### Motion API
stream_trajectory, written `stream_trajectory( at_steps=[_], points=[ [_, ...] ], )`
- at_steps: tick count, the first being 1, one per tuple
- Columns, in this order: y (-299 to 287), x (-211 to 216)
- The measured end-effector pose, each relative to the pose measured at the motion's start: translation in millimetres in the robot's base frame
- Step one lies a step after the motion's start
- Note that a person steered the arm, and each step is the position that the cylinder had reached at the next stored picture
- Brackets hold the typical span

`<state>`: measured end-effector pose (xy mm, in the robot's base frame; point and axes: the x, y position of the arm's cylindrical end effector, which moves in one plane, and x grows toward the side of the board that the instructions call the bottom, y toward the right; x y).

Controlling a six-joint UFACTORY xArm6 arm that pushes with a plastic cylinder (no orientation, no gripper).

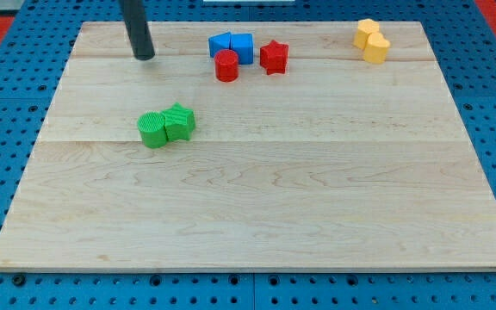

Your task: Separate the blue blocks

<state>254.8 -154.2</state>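
Note:
Two blue blocks sit side by side and touching near the view's top centre: the left blue block [220,45] and the right blue block [242,46]. A red cylinder [226,65] sits just below them, touching or nearly touching. A red star block [274,57] lies to their right. My tip [145,55] is on the board to the left of the blue blocks, about a block's width and more away, touching nothing.
A green cylinder [152,130] and a green star block [179,121] touch each other at the view's left centre. Two yellow blocks [372,40] touch at the view's top right. The wooden board [257,207] lies on a blue pegboard.

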Motion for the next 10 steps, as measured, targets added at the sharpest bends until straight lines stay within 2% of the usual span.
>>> stream_trajectory(
  at_steps=[1, 3, 5, 8, 10],
  points=[
    [30, -11],
    [86, -4],
    [91, 18],
    [137, -20],
    [218, -39]
  ],
)
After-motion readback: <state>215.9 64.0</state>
